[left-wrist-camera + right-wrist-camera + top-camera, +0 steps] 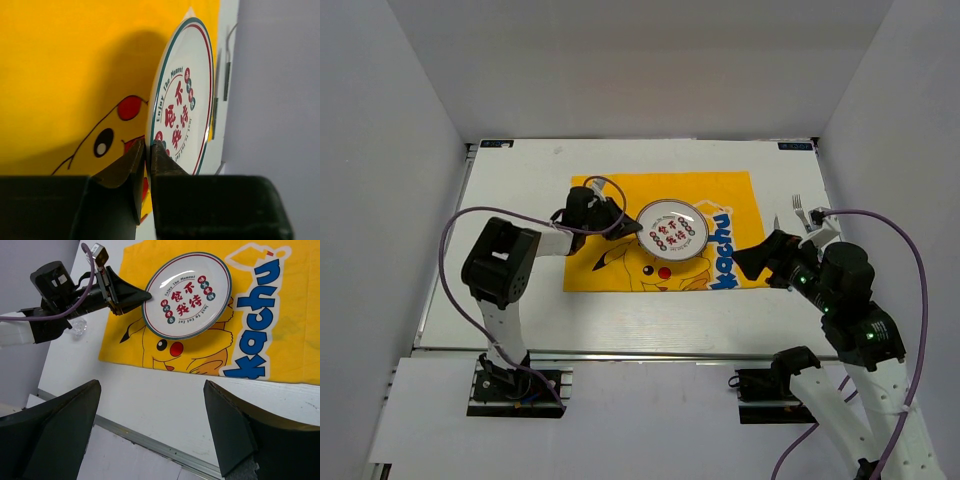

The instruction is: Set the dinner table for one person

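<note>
Just above the yellow Pikachu cloth (720, 190), mid dinner table (520, 170): printed plate (672, 230), with the left gripper (148, 150) pinching its left rim. Right gripper (152, 385) has its jaws spread wide, holds nothing, and hovers near the cloth's right edge. Step looks like plate placement: centre it on the cloth, lower until flat, release without dragging the cloth. The plate is not fully down yet. Count: one plate, one cloth, one fork (798, 208) right of the cloth, one second utensil (774, 222) beside it, too small to name.
</note>
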Tool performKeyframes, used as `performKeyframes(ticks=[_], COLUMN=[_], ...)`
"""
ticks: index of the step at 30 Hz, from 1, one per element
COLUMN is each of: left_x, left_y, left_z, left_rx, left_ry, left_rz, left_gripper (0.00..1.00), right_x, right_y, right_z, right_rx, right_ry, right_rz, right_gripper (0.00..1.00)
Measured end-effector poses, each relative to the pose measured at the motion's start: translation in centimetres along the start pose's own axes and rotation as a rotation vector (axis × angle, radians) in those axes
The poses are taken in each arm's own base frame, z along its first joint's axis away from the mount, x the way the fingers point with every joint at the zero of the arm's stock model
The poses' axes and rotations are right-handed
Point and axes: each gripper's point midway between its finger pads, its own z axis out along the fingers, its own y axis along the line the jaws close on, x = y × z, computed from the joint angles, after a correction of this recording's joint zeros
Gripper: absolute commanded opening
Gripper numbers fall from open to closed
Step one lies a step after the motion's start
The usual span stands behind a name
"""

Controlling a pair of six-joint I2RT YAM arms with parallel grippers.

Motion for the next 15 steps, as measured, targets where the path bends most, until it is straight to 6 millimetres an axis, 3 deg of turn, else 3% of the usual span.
performKeyframes(ticks=[7, 15], left_x=[1.0, 0.3], left_y=[2.8, 3.2], left_z=[1.1, 1.2], left_rx=[-0.063, -0.075], left_ry=[0.009, -0.024], left_rz=[-0.009, 0.000], left_gripper=[0.00, 0.00], right_x=[0.3, 1.4], right_y=[0.0, -0.3], right_z=[0.1, 0.7], right_rx=[-0.003, -0.005], right_ry=[0.015, 0.058], right_rz=[-0.001, 0.007], right_gripper=[0.89, 0.89])
